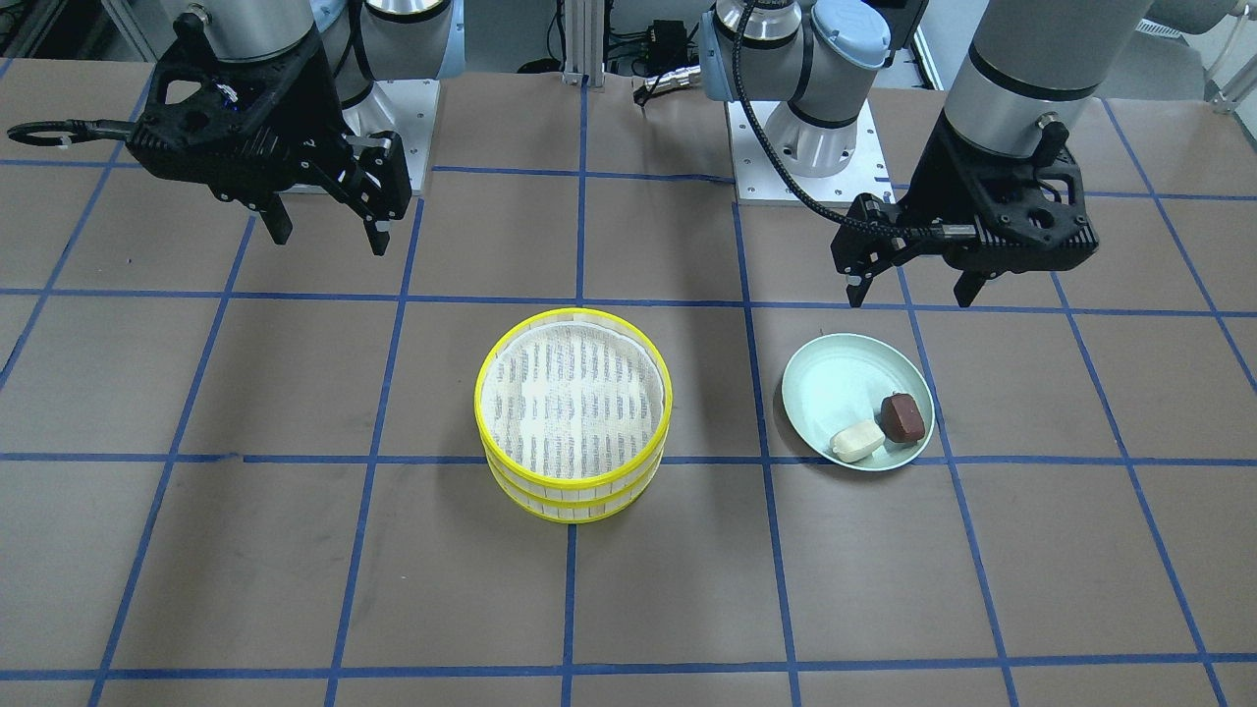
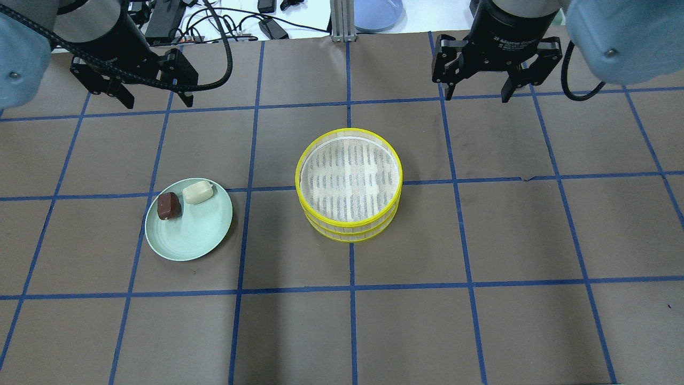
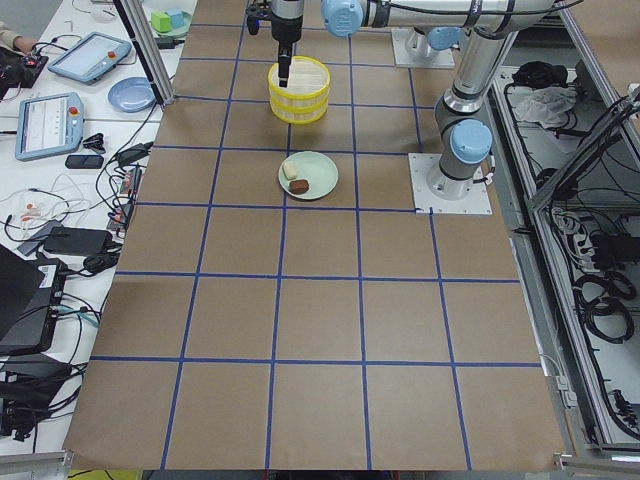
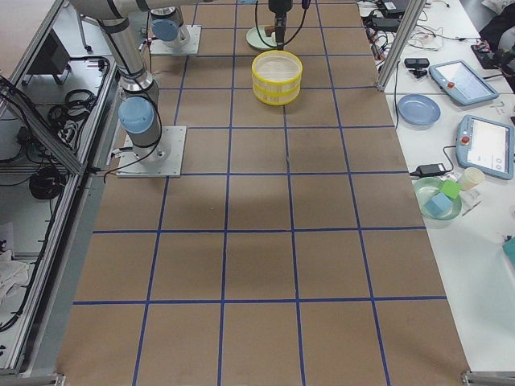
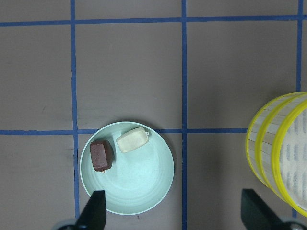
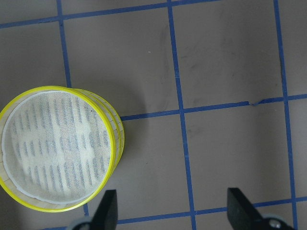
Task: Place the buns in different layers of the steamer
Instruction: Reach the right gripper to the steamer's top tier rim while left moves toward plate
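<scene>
The left end effector (image 2: 155, 100) and right end effector (image 2: 475, 88) hover wide open and empty. The cream bun (image 2: 197, 192) and brown bun (image 2: 167, 206) lie on the green plate (image 2: 200, 235). In the overhead view the plate is at 9 o'clock from the stacked steamer layers (image 2: 347, 231).

Worktop (image 2: 481, 331): brown cover, blue tape grid (image 2: 351, 289). White side bench (image 4: 483, 233) w/ teach pendants (image 4: 487, 145), cables (image 2: 224, 27), blue dish (image 4: 418, 108). Alu. frame post (image 2: 337, 21) at far edge.

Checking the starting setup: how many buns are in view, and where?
2. The cream-white bun and the reddish-brown bun lie side by side on the green plate; inside the lower steamer tray cannot be seen.
</scene>
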Controlling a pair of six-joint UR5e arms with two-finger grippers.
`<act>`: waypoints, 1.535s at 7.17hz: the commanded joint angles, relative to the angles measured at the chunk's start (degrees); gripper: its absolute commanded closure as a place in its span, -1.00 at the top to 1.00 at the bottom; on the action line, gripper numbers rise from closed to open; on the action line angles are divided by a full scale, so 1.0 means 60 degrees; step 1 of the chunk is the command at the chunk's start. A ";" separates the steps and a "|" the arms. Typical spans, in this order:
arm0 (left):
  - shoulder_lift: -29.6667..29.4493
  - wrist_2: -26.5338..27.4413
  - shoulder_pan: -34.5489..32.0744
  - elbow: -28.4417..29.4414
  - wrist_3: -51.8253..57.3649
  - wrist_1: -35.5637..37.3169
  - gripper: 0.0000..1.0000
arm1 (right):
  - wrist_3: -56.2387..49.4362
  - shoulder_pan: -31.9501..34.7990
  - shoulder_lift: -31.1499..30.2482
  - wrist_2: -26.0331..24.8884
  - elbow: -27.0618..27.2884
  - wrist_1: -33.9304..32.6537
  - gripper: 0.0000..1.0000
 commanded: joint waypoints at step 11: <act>-0.1397 0.0109 0.1362 -0.1555 0.7228 0.1501 0.99 | 0.0018 0.1615 0.2863 -0.0160 0.2478 -0.4068 -0.37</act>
